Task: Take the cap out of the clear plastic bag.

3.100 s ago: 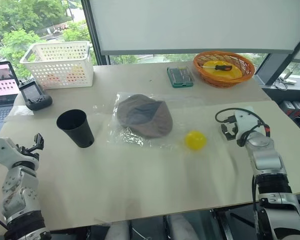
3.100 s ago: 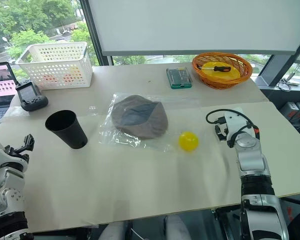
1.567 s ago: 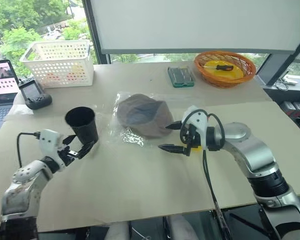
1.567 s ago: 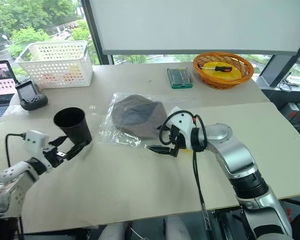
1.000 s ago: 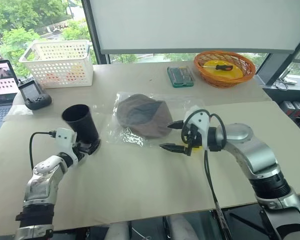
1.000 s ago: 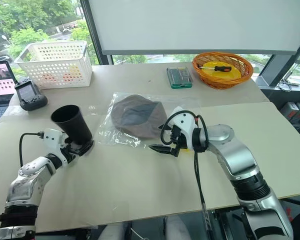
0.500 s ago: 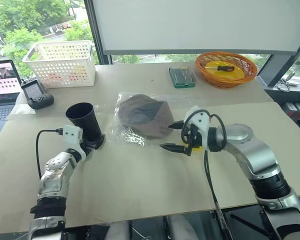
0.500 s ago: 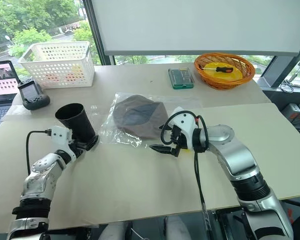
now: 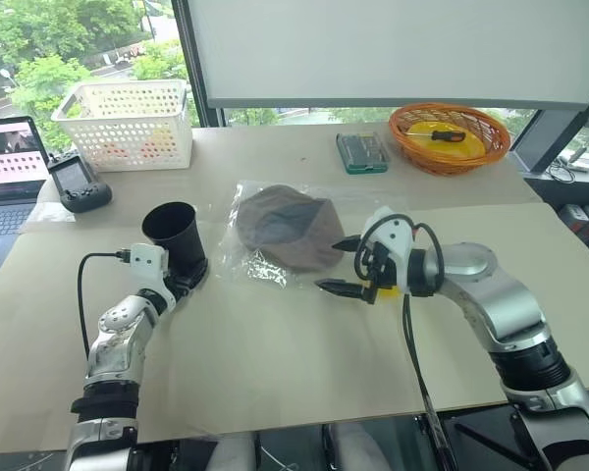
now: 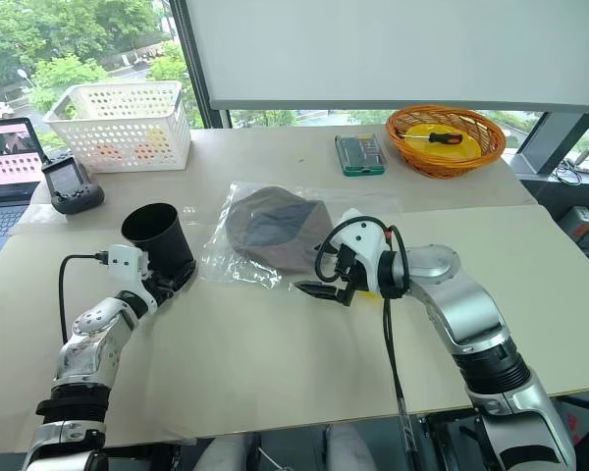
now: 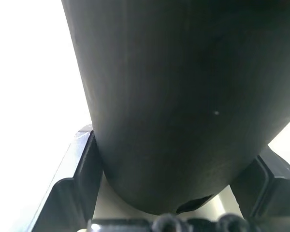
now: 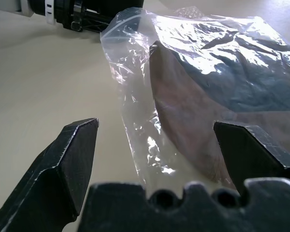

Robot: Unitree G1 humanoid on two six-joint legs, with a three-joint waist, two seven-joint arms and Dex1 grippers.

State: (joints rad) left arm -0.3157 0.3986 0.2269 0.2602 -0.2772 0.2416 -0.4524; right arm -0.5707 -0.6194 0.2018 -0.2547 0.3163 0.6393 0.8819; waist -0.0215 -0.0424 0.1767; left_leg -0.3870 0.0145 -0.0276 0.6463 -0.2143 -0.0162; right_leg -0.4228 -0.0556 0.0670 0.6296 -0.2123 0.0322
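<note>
Both head views look forward and down over the same table [image 9: 275, 363] from above, while the left wrist view sits pressed close to the black cup [image 11: 183, 96] and the right wrist view faces the bag [image 12: 193, 72] low and near.

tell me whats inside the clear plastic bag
The brown cap lies inside the clear plastic bag, visible through the film. Its underside, and anything beneath it, is covered.

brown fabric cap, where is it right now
The brown fabric cap lies inside the clear plastic bag at the middle of the table, between the black plastic cup on the robot's left and the open right gripper.
</note>
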